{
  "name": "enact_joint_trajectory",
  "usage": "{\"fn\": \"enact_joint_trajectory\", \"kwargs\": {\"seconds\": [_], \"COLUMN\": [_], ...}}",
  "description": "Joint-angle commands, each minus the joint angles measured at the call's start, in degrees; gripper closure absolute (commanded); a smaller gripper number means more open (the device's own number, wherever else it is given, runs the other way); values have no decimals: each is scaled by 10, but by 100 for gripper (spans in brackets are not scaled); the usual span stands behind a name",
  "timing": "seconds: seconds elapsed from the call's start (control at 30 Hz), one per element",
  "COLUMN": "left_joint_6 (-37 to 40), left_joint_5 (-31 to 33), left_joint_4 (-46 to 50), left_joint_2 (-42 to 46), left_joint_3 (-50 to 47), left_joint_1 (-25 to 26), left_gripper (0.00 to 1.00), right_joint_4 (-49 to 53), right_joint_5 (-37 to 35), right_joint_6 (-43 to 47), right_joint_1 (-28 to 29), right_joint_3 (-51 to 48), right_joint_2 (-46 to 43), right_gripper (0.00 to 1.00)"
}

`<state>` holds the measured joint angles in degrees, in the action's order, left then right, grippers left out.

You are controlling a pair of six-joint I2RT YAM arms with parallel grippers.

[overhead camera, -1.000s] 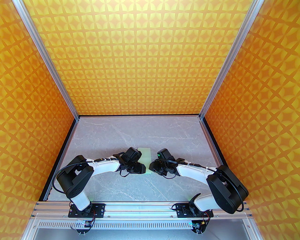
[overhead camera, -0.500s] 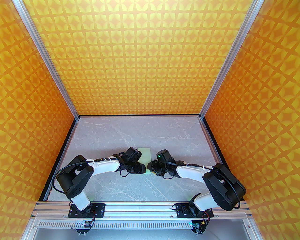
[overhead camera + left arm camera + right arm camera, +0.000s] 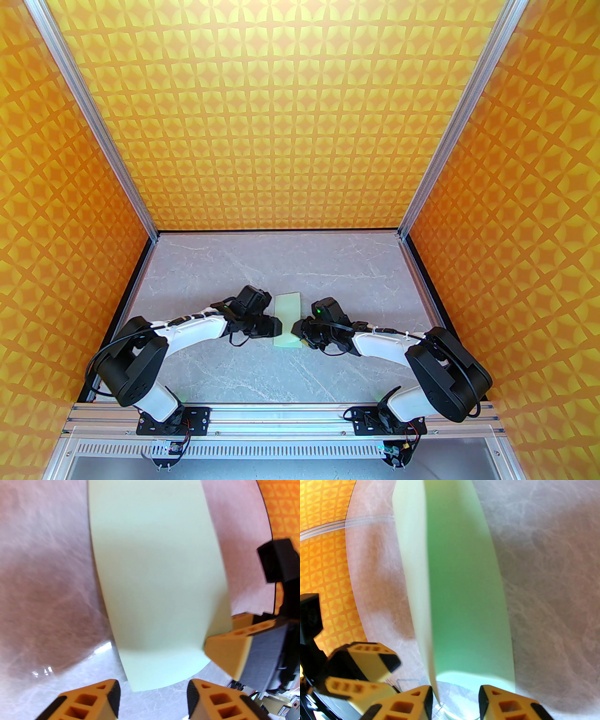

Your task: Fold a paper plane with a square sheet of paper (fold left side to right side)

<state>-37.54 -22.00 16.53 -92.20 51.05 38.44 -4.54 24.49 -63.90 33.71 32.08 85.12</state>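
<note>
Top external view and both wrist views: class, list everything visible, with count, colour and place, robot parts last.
square sheet of paper: one, pale mint green, folded narrow, on the table between the tools
table: one, grey marbled, under everything
walls: three, orange patterned, back and sides
frame posts: two, silver, back corners
rail: one, silver, near edge
left arm and right arm: two, white and black, reaching in from either side
left tool: one, orange and black, open, left of the paper's near end
right tool: one, orange and black, open, right of the paper's near end
</note>
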Motion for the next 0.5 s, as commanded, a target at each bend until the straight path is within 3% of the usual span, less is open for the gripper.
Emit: {"fn": "enact_joint_trajectory", "kwargs": {"seconds": [0.0, 0.1, 0.47], "left_joint_6": [17, 5, -6], "left_joint_5": [-9, -33, -60], "left_joint_4": [-2, -42, -91], "left_joint_2": [-10, -36, -111], "left_joint_3": [25, 28, 38], "left_joint_1": [-4, -3, -3], "left_gripper": [66, 79, 81], "right_joint_4": [-13, -4, 9], "right_joint_5": [12, 10, 11], "right_joint_6": [-11, -8, -5], "right_joint_1": [-1, -1, -1], "right_joint_3": [13, 16, 16], "right_joint_2": [-14, -14, -40], "right_gripper": [62, 62, 61]}}
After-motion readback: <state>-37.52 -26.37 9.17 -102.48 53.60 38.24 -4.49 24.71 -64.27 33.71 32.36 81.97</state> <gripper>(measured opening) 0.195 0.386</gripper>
